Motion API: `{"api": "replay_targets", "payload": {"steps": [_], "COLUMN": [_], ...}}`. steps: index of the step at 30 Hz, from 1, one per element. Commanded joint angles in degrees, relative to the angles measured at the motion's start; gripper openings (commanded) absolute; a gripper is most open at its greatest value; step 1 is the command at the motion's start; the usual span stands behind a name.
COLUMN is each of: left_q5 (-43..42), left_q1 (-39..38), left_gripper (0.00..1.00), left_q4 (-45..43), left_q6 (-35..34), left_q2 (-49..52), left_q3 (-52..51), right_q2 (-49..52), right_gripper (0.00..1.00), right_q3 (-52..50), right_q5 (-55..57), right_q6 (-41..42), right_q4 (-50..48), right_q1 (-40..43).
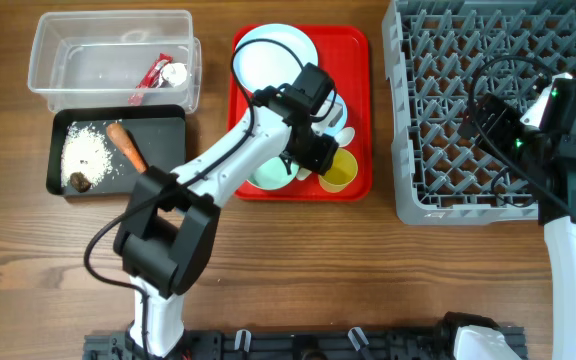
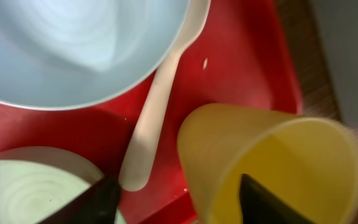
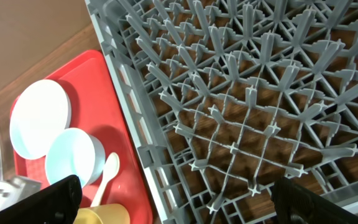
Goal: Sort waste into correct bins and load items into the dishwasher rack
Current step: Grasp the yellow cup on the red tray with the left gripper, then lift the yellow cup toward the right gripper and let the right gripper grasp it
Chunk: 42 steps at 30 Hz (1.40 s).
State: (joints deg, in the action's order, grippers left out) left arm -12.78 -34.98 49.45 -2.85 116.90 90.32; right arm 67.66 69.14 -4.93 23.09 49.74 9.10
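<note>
The red tray [image 1: 353, 60] holds a white plate [image 1: 268, 55], a pale green bowl [image 1: 268, 178], a white spoon [image 1: 344, 135] and a yellow cup [image 1: 340, 172]. My left gripper [image 1: 320, 155] is open over the tray's near right corner. In the left wrist view one finger is inside the yellow cup [image 2: 272, 155] and the other is outside it, so the jaws [image 2: 179, 202] straddle the cup's wall. The spoon [image 2: 154, 106] lies between a light blue bowl [image 2: 73, 50] and the cup. My right gripper [image 1: 483, 115] [image 3: 179, 199] is open and empty above the grey dishwasher rack [image 1: 438, 190] [image 3: 241, 93].
A clear plastic bin [image 1: 58, 50] at the back left holds a red wrapper [image 1: 151, 76] and crumpled foil [image 1: 175, 73]. A black tray [image 1: 168, 125] in front of it holds rice [image 1: 86, 152], an orange carrot piece [image 1: 126, 146] and a brown lump [image 1: 78, 181].
</note>
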Motion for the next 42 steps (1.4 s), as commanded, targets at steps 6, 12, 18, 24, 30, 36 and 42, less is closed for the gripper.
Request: {"api": "replay_targets", "payload": {"steps": [6, 12, 18, 24, 30, 36, 42], "left_q5": [0.2, -3.3, -27.9, -58.4, -74.5, -77.6, -77.6], "left_q1": [0.4, 2.1, 11.5, 21.1, 25.3, 23.9, 21.2], "left_gripper": [0.04, 0.04, 0.04, 0.04, 0.04, 0.04, 0.04], "left_q4": [-0.8, 0.4, -0.6, -1.4, -3.4, -3.6, -3.5], "left_q6": [0.7, -2.0, -1.9, 2.7, 2.7, 2.6, 2.4], "left_q2": [0.4, -2.1, -7.0, -7.4, -7.4, -7.4, -7.4], "left_q3": [0.1, 3.2, 4.6, 4.6, 4.6, 4.6, 4.6], "right_q2": [0.4, 0.4, 0.4, 0.4, 2.8, 6.9, 12.2], "right_gripper": [1.0, 1.0, 1.0, 1.0, 1.0, 1.0, 1.0], "right_q3": [0.5, 0.5, -0.3, -6.7, -12.0, -12.0, -12.0], "right_q5": [-0.7, -4.7, -20.0, -47.0, -60.7, -60.7, -60.4], "right_q6": [-0.5, -5.3, -12.7, -16.1, -10.8, -9.1, -6.2], "right_q4": [0.0, 0.0, -3.9, -20.9, -43.6, -53.4, -60.9], "right_q1": [0.2, 0.2, 0.1, -1.4, -6.9, -14.3, -17.8]}}
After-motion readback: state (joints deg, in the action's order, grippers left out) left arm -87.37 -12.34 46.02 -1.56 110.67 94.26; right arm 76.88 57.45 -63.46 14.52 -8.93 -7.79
